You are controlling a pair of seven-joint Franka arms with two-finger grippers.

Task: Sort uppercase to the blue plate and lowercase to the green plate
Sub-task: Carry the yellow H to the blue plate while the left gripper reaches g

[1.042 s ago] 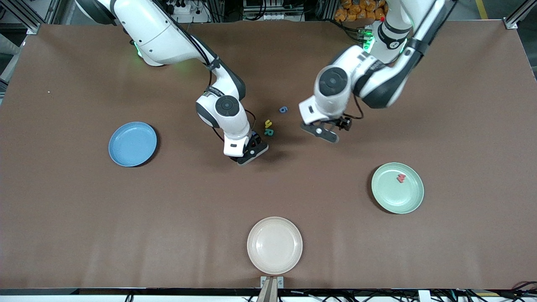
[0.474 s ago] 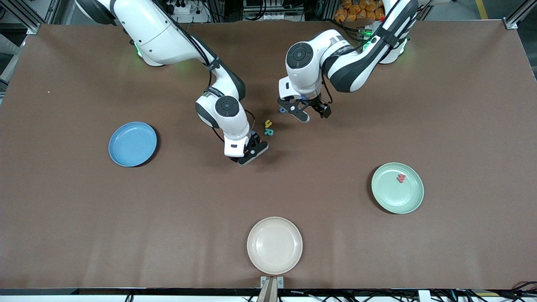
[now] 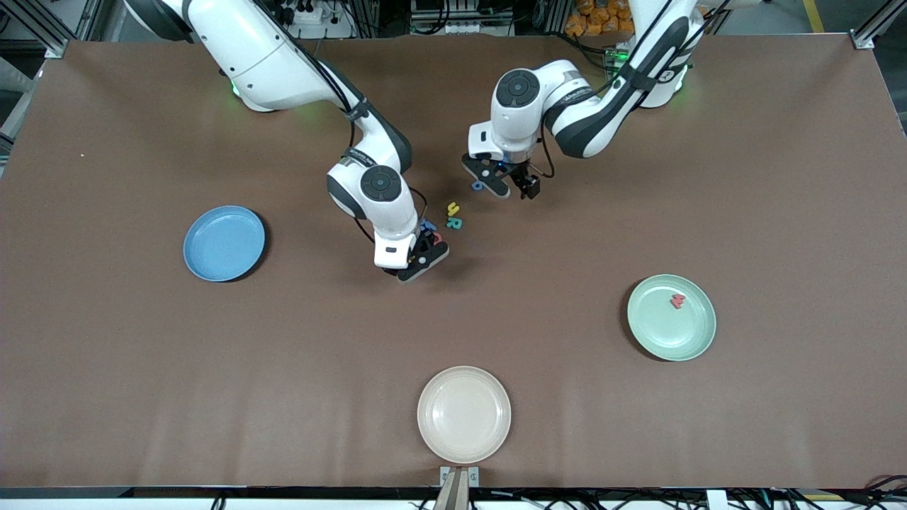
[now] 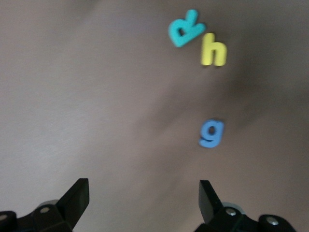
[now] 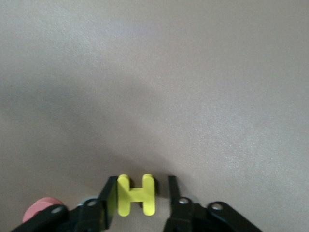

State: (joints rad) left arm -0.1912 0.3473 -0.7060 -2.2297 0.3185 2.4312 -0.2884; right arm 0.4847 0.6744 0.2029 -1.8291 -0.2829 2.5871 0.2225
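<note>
Front view: On the brown-covered table (image 3: 142,368), the right gripper (image 3: 418,256) is down at the end of the letter cluster nearer the camera. A small red foam letter (image 3: 438,238) shows just beside it. The left gripper (image 3: 496,181) hangs over the small rounded blue foam letter (image 3: 478,186) at the cluster's other end. Between them lie the small yellow foam lowercase h (image 3: 453,208) and the teal-green foam capital R (image 3: 454,224), side by side. The round sky-blue plastic plate (image 3: 205,258), empty, sits well apart toward the right arm's end. The round mint-green plastic plate (image 3: 659,336) already holds the red foam lowercase w (image 3: 677,301). A round cream plate (image 3: 464,439) lies nearest the camera.

Left wrist view: The fingers (image 4: 77,195) stand wide apart with nothing between them. The blue letter lies flat just ahead, nearest the gap, so this arm is the one placed for it.

Right wrist view: The yellow foam capital H (image 5: 136,195) lies flat between narrowed jaws, its uprights running along the fingers. One finger (image 5: 108,200) touches it and a sliver of table shows at the other, so it is not yet clamped. The mat ahead of it is bare, which should leave room to lift.
</note>
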